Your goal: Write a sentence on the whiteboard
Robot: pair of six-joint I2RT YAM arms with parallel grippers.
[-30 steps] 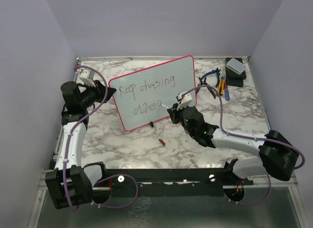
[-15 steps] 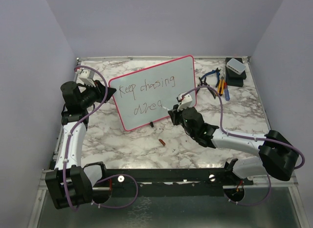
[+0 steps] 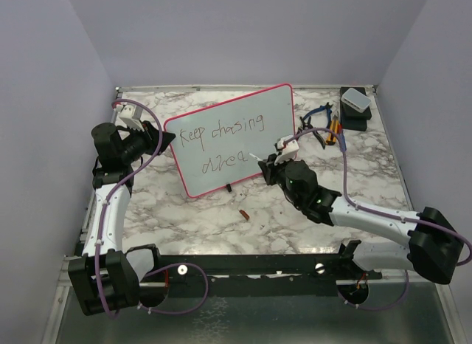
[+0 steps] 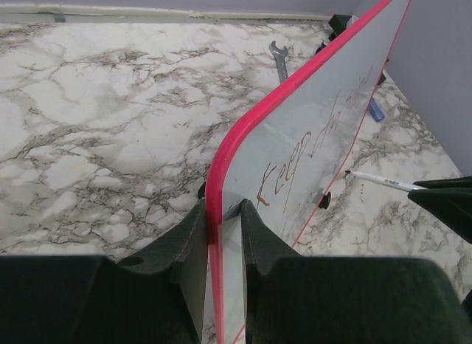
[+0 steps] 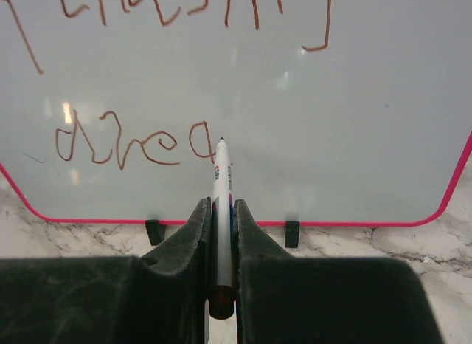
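Observation:
The whiteboard point(image 3: 243, 115) stands upright on black feet at the table's middle, with a red-pink frame. The sentence point(image 3: 221, 130) reads "Keep chasing" with "drea" below it point(image 5: 133, 145). My left gripper point(image 3: 164, 141) is shut on the whiteboard's left edge point(image 4: 215, 174), its fingers point(image 4: 188, 233) on either side of the frame. My right gripper point(image 3: 269, 167) is shut on a white marker point(image 5: 221, 189). The marker points at the board just right of the "a". In the left wrist view the marker point(image 4: 383, 183) has its tip a little off the board's face.
A small red cap point(image 3: 243, 213) lies on the marble table in front of the board. Pliers and hand tools point(image 3: 324, 126) lie at the back right beside a black box with a white block point(image 3: 355, 106). A wrench point(image 4: 279, 60) lies behind the board.
My right arm has shifted right, and the marker tip has drawn slightly away from the end of "drea". The left arm and the board have not moved.

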